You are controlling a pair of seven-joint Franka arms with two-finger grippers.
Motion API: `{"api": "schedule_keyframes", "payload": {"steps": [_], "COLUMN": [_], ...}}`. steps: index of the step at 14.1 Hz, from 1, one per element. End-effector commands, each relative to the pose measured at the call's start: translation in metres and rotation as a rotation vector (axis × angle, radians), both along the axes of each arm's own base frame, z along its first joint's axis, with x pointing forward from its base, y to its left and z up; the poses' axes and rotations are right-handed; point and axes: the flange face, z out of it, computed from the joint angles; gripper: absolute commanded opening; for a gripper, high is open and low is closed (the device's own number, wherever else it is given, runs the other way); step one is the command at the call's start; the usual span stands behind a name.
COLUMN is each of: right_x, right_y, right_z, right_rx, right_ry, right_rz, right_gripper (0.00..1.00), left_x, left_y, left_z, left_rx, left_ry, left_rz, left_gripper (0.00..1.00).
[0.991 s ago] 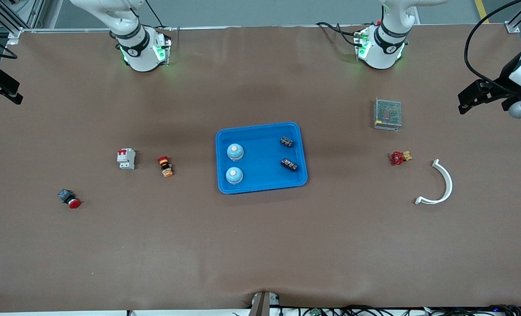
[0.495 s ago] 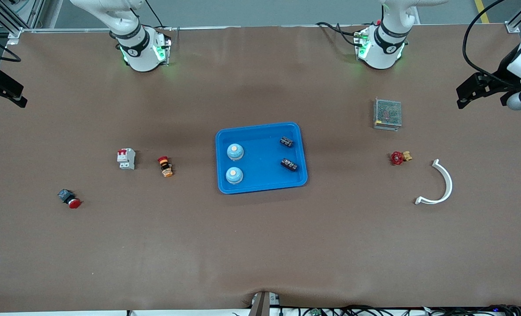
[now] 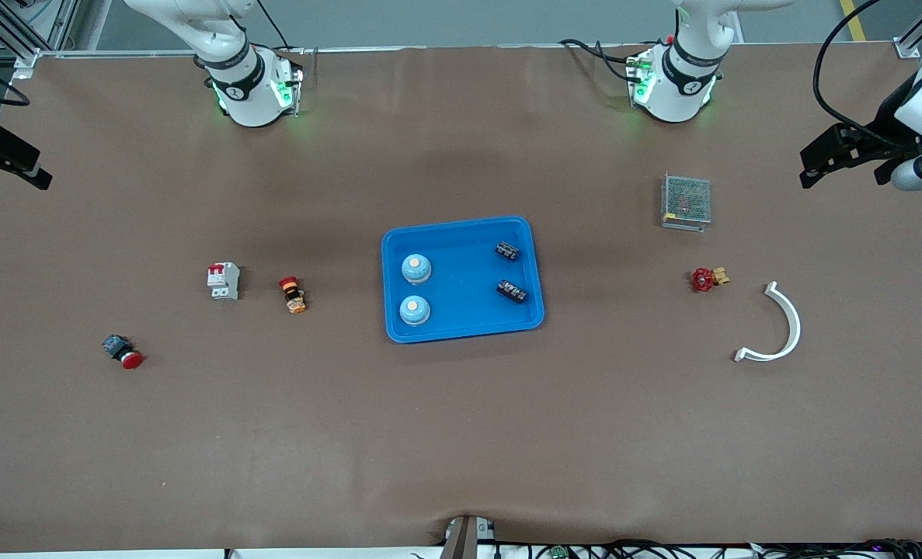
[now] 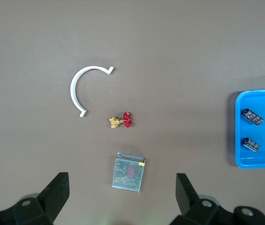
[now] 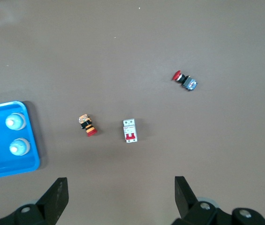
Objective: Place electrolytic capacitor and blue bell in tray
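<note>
The bright-blue tray (image 3: pixel 461 279) lies mid-table. In it are two blue bells (image 3: pixel 415 269) (image 3: pixel 414 310) on the side toward the right arm's end. Two black electrolytic capacitors (image 3: pixel 507 250) (image 3: pixel 512 291) lie on the side toward the left arm's end. My left gripper (image 3: pixel 845 159) is open and empty, high over the left arm's end of the table; its wrist view (image 4: pixel 123 192) shows the tray's rim (image 4: pixel 263 161) and both capacitors (image 4: pixel 253 117). My right gripper (image 3: pixel 6 159) is open and empty, high over the right arm's end; its wrist view (image 5: pixel 120 194) shows both bells (image 5: pixel 15 122).
Toward the left arm's end lie a metal mesh box (image 3: pixel 686 200), a red valve (image 3: pixel 708 278) and a white curved piece (image 3: pixel 779 330). Toward the right arm's end lie a white breaker (image 3: pixel 223 280), an orange-and-red button (image 3: pixel 293 294) and a red push button (image 3: pixel 123 351).
Both grippers have drifted slightly over their ends of the table. Nothing on the table has moved.
</note>
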Motion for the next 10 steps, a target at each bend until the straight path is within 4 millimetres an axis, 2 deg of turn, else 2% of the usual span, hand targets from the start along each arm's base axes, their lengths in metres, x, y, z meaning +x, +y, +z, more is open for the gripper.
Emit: {"api": "schedule_keyframes", "payload": {"steps": [1, 10], "right_x": [-0.002, 0.001], "right_y": [-0.003, 0.001], "right_z": [-0.002, -0.024], "right_rx": [0.033, 0.003], "right_ry": [0.005, 0.043], "right_rz": [-0.004, 0.005], "right_gripper": [1.00, 1.00], "left_x": [-0.005, -0.001], "left_y": [0.000, -0.001], "left_z": [0.003, 0.007], "left_rx": [-0.022, -0.018], "left_ry": [0.004, -0.005], "left_rz": [-0.002, -0.002], "left_gripper": [1.00, 1.00]}}
